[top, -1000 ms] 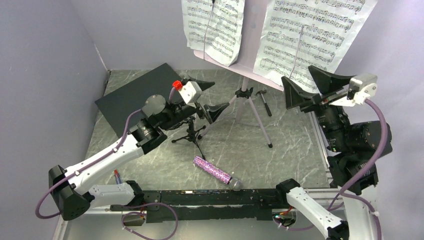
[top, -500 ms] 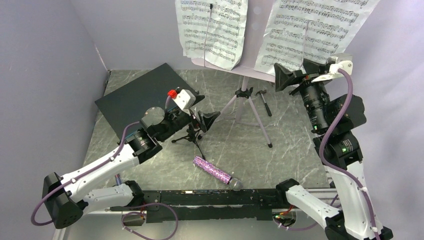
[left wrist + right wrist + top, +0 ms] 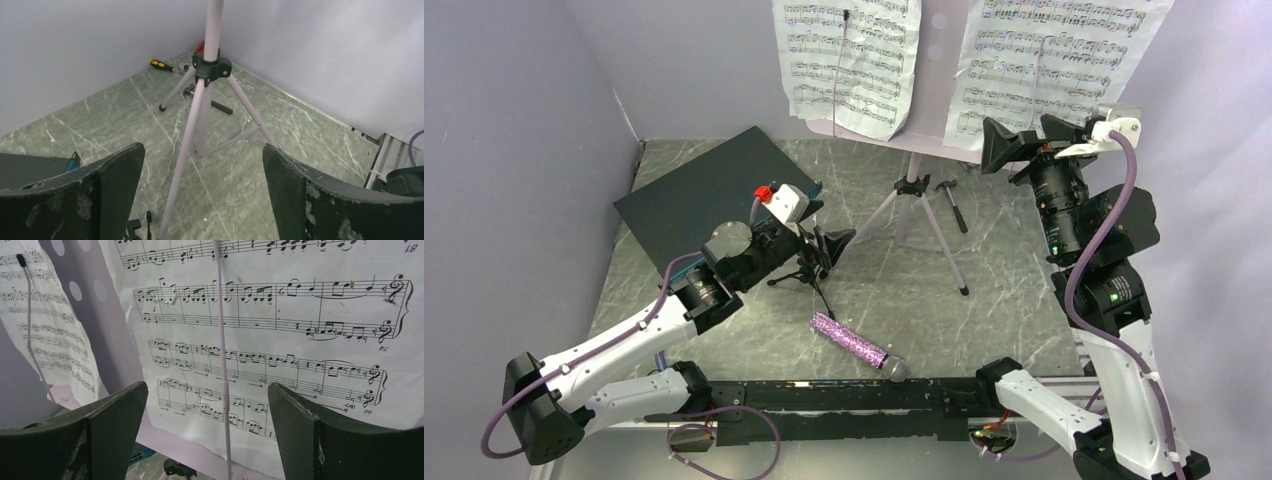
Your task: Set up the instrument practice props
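The music stand [image 3: 934, 60] stood upright at the back of the worktop [image 3: 1004, 300] on its tripod [image 3: 919, 205], and both pages [image 3: 849, 60] [image 3: 1054, 60] sat on it, each behind a thin wire. So the paper part looked done. The microphone [image 3: 854, 343] lay flat on the worktop, near the front edge and with its handle end right by the mic stand [image 3: 809, 268], which stood on its legs with nothing in its ring. I judged that the step in hand was the microphone part.

The left arm reached low and forward. Its end effector [image 3: 829, 215] hovered just above the mic stand and looked toward the tripod, wide open, with nothing held. The right arm stood tall, with the wrist bent toward the right page. Its end effector [image 3: 1022, 135] was near the lower edge of that page, also wide open and holding nothing.

The next move probably called for one arm to go down to the microphone, grip its body across, lift it and put it into the ring. The mic stand is light, so the other end effector might need to steady it.
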`<action>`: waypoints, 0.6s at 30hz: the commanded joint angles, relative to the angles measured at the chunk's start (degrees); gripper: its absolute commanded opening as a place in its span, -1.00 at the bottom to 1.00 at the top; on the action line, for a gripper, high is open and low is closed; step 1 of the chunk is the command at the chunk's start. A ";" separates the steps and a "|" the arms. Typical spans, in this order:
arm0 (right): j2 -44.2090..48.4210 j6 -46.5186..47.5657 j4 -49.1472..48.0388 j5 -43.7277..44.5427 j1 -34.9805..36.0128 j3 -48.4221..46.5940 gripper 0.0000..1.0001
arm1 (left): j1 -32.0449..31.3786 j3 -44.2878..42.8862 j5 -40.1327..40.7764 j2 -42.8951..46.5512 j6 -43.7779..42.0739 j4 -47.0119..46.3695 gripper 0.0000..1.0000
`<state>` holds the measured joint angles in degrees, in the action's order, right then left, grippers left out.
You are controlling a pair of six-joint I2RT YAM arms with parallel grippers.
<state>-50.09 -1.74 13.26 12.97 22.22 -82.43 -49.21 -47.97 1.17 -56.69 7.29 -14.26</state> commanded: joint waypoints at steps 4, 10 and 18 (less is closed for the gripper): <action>3.70 -3.27 -1.36 -2.66 0.11 -0.60 0.93 | -0.23 0.99 3.58 3.17 2.64 1.53 0.87; 8.87 -5.83 -1.42 -8.98 0.11 1.90 0.97 | -0.27 3.40 4.56 3.90 4.02 0.24 0.87; 12.71 -7.77 0.15 -22.01 0.08 4.38 0.98 | -0.23 2.62 4.76 3.39 5.61 3.08 0.87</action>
<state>-36.93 -7.86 13.26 -0.49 22.22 -79.05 -49.21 -43.81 4.84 -53.47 11.29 -11.90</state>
